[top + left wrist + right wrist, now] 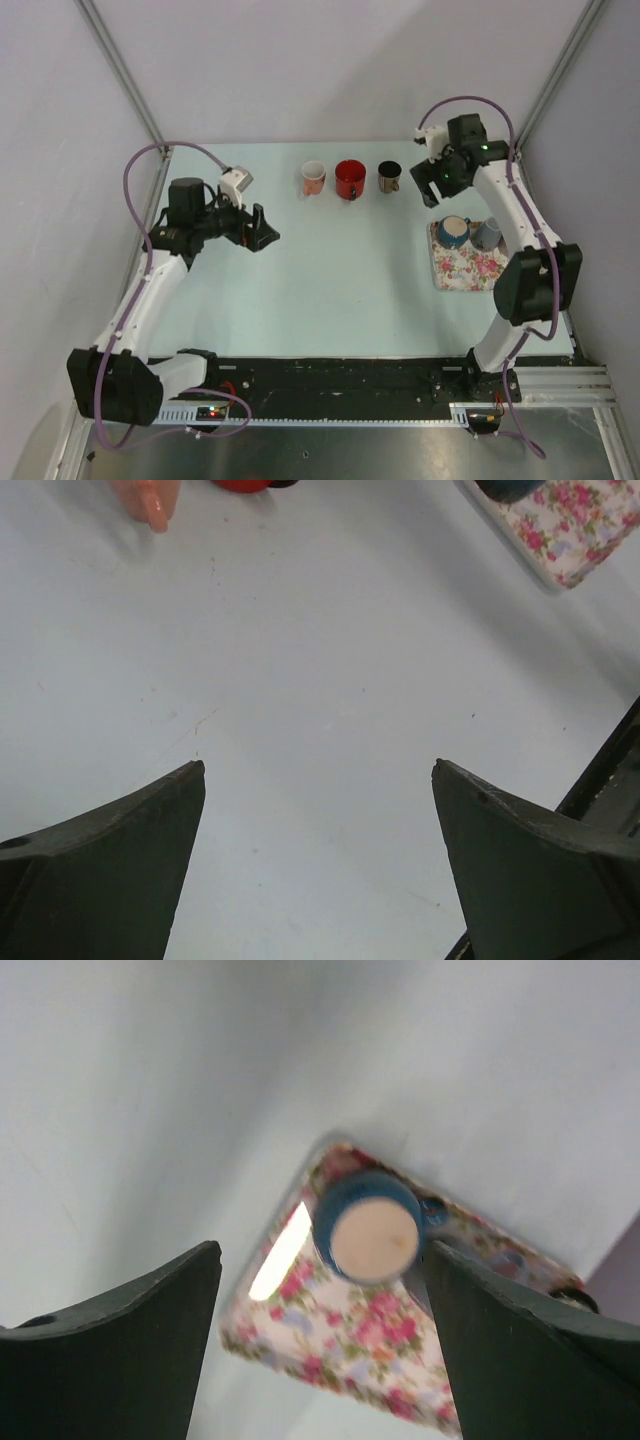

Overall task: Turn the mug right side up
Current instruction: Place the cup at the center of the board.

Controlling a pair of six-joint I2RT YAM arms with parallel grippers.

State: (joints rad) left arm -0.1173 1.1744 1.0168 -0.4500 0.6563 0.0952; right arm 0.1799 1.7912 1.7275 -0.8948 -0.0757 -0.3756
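Nearest the lens, the right gripper shows two dark fingers spread wide with nothing between them but air. Framed in that gap, well below, sits the blue mug on the floral tray, at the right side of the table. Its top face is a pale flat disc ringed by a wider blue wall, which I read as the base, so it probably stands mouth down (a grey mug sits just beside it, orientation unclear). Glazed ceramic should be rigid, fairly heavy for its size, slick and easy to chip. The body wall looks the safest hold, taken across its width and away from the handle, firmly enough to survive the flip. Right arm reaches forward from a raised elbow, wrist tipped down over the tray. Left gripper hangs open and empty above bare table, well apart.
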